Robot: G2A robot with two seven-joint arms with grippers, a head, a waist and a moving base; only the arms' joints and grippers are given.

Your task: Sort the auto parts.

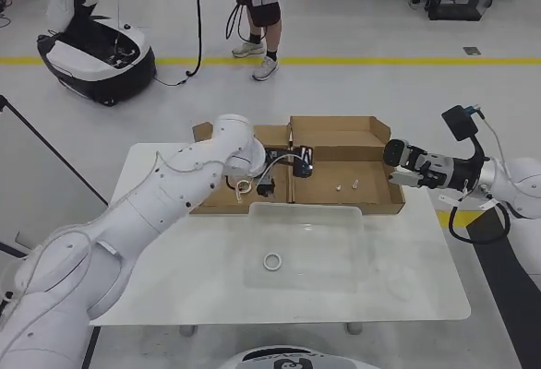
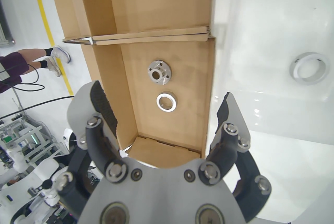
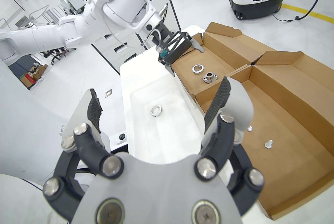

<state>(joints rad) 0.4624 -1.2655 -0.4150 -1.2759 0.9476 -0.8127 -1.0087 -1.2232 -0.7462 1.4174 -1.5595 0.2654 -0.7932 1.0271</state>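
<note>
White table (image 1: 160, 277) from above: your tray (image 1: 344, 214) lies near-centre holding one loose ring (image 1: 272, 261), not yet sorted. Left gripper (image 1: 285, 173) hovers over the left box (image 1: 275, 136); right gripper (image 1: 392, 166) sits at the right edge of the right box (image 1: 381, 189). Left wrist: jaws wide apart, empty, above a flange (image 2: 159, 72) and a boxed ring (image 2: 167, 102), so round parts seem grouped here. Right wrist: jaws wide, empty; small bolts (image 3: 268, 144) lie in its box, apparently the fastener side.

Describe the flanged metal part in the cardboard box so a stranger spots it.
Find the brown cardboard box beside the white plastic tray, under the left gripper. Inside lie a silver metal disc and a plain silver ring. Yours is the disc: its raised centre hub and bolt holes set it apart.
</note>
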